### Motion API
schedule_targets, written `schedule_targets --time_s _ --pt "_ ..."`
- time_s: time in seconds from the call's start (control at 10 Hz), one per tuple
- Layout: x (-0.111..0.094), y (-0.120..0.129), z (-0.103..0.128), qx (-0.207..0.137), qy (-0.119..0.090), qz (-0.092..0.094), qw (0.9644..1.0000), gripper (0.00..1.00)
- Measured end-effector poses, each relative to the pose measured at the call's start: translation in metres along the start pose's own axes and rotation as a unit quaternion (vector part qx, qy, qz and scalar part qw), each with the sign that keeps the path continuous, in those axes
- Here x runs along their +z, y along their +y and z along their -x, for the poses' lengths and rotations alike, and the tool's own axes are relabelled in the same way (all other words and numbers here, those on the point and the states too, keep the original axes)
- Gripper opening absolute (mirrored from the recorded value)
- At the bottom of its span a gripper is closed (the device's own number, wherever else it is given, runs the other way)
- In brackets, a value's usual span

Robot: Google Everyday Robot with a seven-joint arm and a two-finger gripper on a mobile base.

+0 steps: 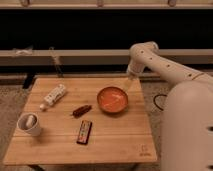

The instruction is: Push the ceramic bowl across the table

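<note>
On the right half of the square light-wood bamboo table [120, 137], toward the far edge, sits the round shallow orange-red ceramic bowl [112, 99], upright, glossy inside with pale streaks. The gripper [127, 84] of the white arm [150, 57] hangs just beside the bowl's far right rim; contact cannot be confirmed, and its opening and any hold cannot be told. Left of the bowl, apart from it, lies a small dark red wrapped item [81, 110]. Nearer the front lies a flat dark rectangular object [84, 132]. A white tube [54, 95] lies aslant at far left. A white cup [29, 124] stands at the near left corner (something pale inside). A small dark logo mark [144, 149] sits at the near right corner
</note>
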Motion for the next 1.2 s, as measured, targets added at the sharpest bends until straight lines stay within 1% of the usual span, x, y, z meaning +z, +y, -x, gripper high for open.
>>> schedule_targets --time_s 0.1,0.2,0.3,0.4,0.5,0.6,0.7,0.8,0.9,1.1,1.2 --pt "0.005 0.003 0.001 -0.004 -0.004 0.01 0.9999 0.8" --pt "0.01 0.011 0.004 -0.012 -0.006 0.022 0.9997 0.8" --pt "0.014 0.021 0.011 -0.022 -0.01 0.029 0.9993 0.8" --pt "0.014 0.037 0.024 -0.038 -0.016 0.038 0.9984 0.8" --pt "0.017 0.055 0.036 -0.053 -0.021 0.051 0.9971 0.8" --pt "0.02 0.063 0.044 -0.062 -0.025 0.058 0.9961 0.8" --pt "0.024 0.078 0.056 -0.079 -0.028 0.066 0.9943 0.8" --pt "0.028 0.088 0.062 -0.091 -0.029 0.069 0.993 0.8" --pt "0.033 0.093 0.063 -0.098 -0.026 0.07 0.9924 0.8" --pt "0.059 0.108 0.07 -0.111 -0.017 0.078 0.9906 0.8" --pt "0.065 0.11 0.068 -0.112 -0.012 0.079 0.9906 0.8"
